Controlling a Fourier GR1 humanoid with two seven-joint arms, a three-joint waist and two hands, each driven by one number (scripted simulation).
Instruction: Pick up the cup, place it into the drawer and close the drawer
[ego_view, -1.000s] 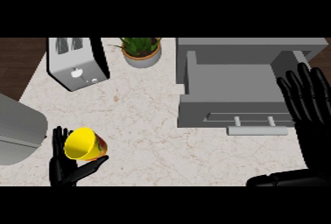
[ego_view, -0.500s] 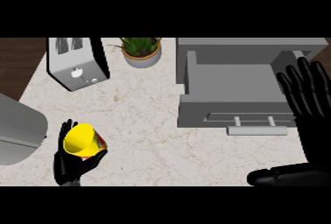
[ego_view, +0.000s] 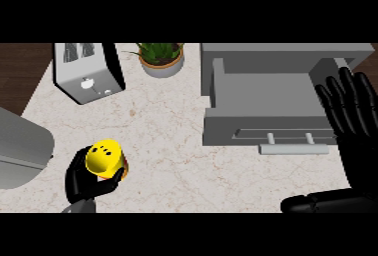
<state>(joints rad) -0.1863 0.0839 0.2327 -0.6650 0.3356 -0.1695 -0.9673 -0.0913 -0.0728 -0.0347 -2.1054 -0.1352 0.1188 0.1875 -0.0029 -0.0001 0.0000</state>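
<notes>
- Head view: the surface (ego_view: 170, 150) is pale marble with faint brown veining and fills most of the frame; a strip of dark wood floor (ego_view: 22, 75) shows along the upper left.
- At the upper left of the frame stands a silver toaster (ego_view: 87, 72), its slots toward the top edge.
- Just right of it, at top centre, is a potted plant (ego_view: 161, 57) with green leaves in a light grey pot with an orange-brown rim.
- The upper right holds a grey drawer (ego_view: 269, 107), pulled open, its handle (ego_view: 293, 147) at the lower side, overhanging the marble.
- A rounded grey appliance (ego_view: 18, 150) fills the left edge; what it is cannot be told.
- At the lower left, the left hand (ego_view: 88, 182) has its fingers curled round the yellow cup (ego_view: 105, 157), which is tilted in the grasp, well apart from the drawer.
- The right hand (ego_view: 351, 107) rests at the right edge beside the drawer, fingers straight and spread, pointing up, pinching nothing.
</notes>
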